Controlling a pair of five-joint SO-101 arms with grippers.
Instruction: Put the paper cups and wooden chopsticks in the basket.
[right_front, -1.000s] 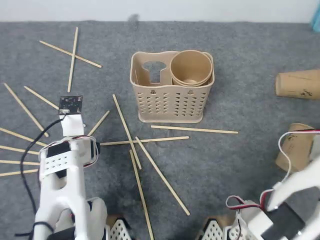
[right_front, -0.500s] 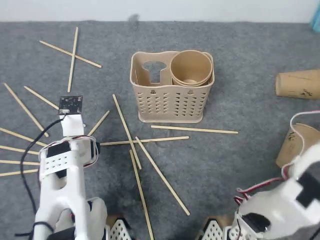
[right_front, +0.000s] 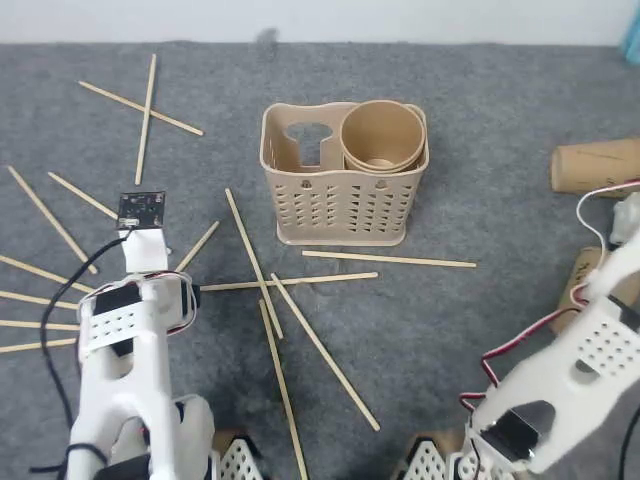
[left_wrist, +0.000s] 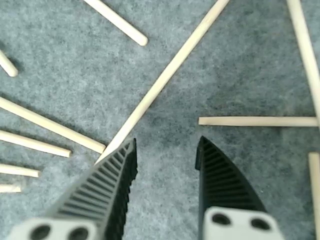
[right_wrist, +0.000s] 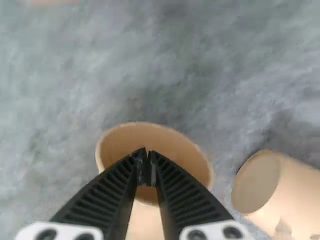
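Note:
A beige basket (right_front: 338, 205) stands mid-table with nested paper cups (right_front: 383, 135) in its right compartment. Wooden chopsticks (right_front: 254, 262) lie scattered over the grey carpet, mostly left of and in front of the basket. My left gripper (left_wrist: 166, 142) hangs open just above the carpet, one chopstick (left_wrist: 165, 80) running past its fingertip. At the right edge a paper cup (right_front: 598, 165) lies on its side; nearer, another cup (right_front: 582, 285) is partly hidden by my right arm. My right gripper (right_wrist: 145, 152) is shut, its tips before that cup's open mouth (right_wrist: 185, 150). The far cup's base (right_wrist: 265, 185) shows beside it.
The left arm's white body (right_front: 125, 340) covers the front left. The right arm (right_front: 570, 380) crosses the front right corner. Bare carpet lies between the basket and the cups at the right.
My right arm has swung up and away from the front edge, over the nearer cup at the right. The left arm, basket and chopsticks have stayed put.

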